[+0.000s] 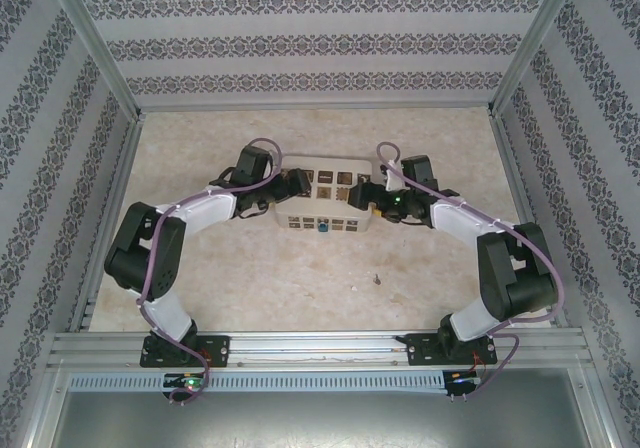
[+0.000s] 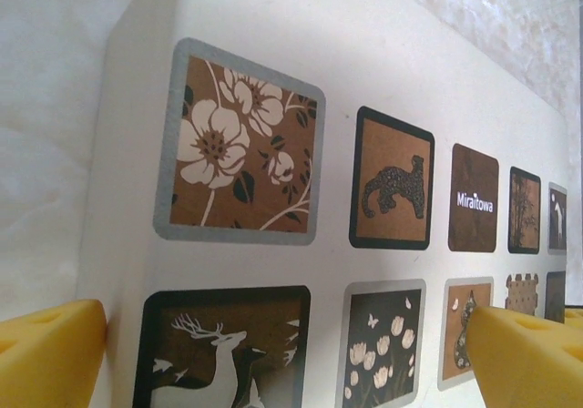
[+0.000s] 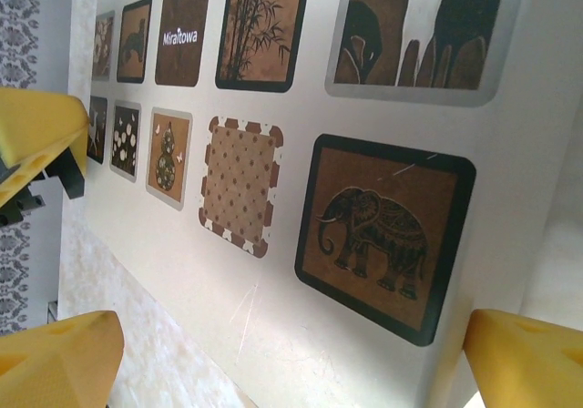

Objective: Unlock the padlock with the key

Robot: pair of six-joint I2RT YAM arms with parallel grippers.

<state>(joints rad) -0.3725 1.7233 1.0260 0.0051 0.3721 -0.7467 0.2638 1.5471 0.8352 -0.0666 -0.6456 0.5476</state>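
Observation:
The small blue padlock (image 1: 323, 230) sits against the near side of the white box (image 1: 325, 173) in the top view. A tiny dark sliver, the key (image 1: 377, 280), lies on the table in front and to the right. My left gripper (image 1: 299, 182) hovers over the box's left end, open, with the box top (image 2: 273, 126) spread between its yellow fingertips (image 2: 50, 353). My right gripper (image 1: 360, 196) is over the box's right end, also open, with its fingertips (image 3: 55, 353) wide apart above the box top (image 3: 273, 308). Neither holds anything.
The box carries brown patterned squares (image 2: 241, 144). Patterned walls and metal frame posts (image 1: 95, 43) close in the table on three sides. Marbled tabletop (image 1: 300, 288) lies between the box and the arm bases. A yellow finger of the left gripper (image 3: 36, 139) shows in the right wrist view.

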